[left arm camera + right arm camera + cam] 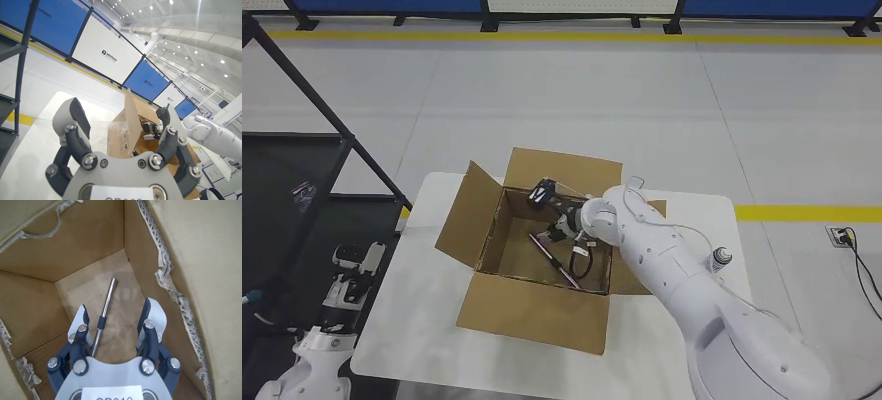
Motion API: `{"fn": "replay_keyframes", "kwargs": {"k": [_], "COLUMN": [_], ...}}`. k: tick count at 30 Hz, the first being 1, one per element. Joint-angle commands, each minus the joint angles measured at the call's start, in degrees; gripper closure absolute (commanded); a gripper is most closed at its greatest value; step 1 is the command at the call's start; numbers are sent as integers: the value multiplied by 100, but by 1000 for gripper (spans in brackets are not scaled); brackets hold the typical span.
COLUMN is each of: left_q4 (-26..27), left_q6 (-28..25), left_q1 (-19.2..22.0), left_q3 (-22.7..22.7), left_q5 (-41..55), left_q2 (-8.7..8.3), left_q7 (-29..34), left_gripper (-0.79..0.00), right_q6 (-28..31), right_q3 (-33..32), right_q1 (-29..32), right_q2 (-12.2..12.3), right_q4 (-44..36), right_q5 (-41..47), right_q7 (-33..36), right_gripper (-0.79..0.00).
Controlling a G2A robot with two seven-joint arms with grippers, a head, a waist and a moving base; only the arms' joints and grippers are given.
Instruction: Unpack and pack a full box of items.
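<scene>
The cardboard box (532,310) stands open on the white tabletop (412,340), with its flaps folded outward. On the box floor lies a metal rod (108,296) with a black band around it. The right gripper (115,306) hangs inside the box above the near part of the rod. Its jaws are spread wide, hold nothing and do not touch the rod. The left gripper (121,106) is beside the tabletop, well apart from the box; its jaws are also wide and hold nothing. Around the table there is a pale floor with a yellow line (802,212), and blue and white wall panels (105,55) stand behind.
</scene>
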State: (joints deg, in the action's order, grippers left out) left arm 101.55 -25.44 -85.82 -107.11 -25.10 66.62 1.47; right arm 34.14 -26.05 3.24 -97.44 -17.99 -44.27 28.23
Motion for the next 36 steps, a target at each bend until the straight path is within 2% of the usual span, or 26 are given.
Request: {"fn": "replay_keyframes", "kwargs": {"k": [1, 5, 7, 9, 12, 14, 16, 18, 22, 27, 32, 36], "left_q4": [-3, -11, -13, -12, -5, 4, 18, 45, 81, 88, 64, 52], "left_q6": [-8, -14, -20, -23, -25, -27, -32, -25, -22, -28, -17, -7], "left_q1": [30, 95, 119, 136, 151, 160, 164, 161, 143, 131, 158, 197], "left_q3": [33, 99, 130, 155, 187, 216, 247, 262, 263, 252, 336, 423], "left_q5": [-12, -53, -72, -88, -106, -135, -160, -175, -166, -172, -201, -240], "left_q2": [0, 0, 0, 0, 0, 0, 1, 3, 3, 2, 8, 11], "left_q7": [20, 69, 92, 109, 132, 157, 161, 155, 160, 151, 158, 193], "left_gripper": [-785, -785, -785, -785, -785, -785, -785, -785, -785, -785, -785, -785], "right_q6": [79, -40, -297, -702, -1299, -1454, -1472, -1455, -1752, -2315, -3001, -3213], "right_q3": [-74, -342, -588, -990, -1948, -2685, -3286, -3722, -4595, -5924, -7037, -7402], "right_q1": [40, 295, 577, 1038, 2201, 3157, 3954, 4501, 5268, 6206, 6856, 7015], "right_q2": [126, 527, 812, 1169, 1767, 2092, 2298, 2416, 2561, 2692, 2770, 2793], "right_q4": [-253, -1232, -2089, -3288, -5708, -7331, -8465, -9130, -9809, -10150, -9795, -9043], "right_q5": [-28, -181, -319, -532, -1043, -1383, -1659, -1812, -2064, -2063, -2056, -1733], "right_q7": [-34, 43, 247, 638, 1611, 2265, 2653, 2800, 2809, 2931, 3374, 3513], "right_gripper": [-625, -656, -671, -686, -705, -717, -760, -785, -785, -785, -785, -785]}}
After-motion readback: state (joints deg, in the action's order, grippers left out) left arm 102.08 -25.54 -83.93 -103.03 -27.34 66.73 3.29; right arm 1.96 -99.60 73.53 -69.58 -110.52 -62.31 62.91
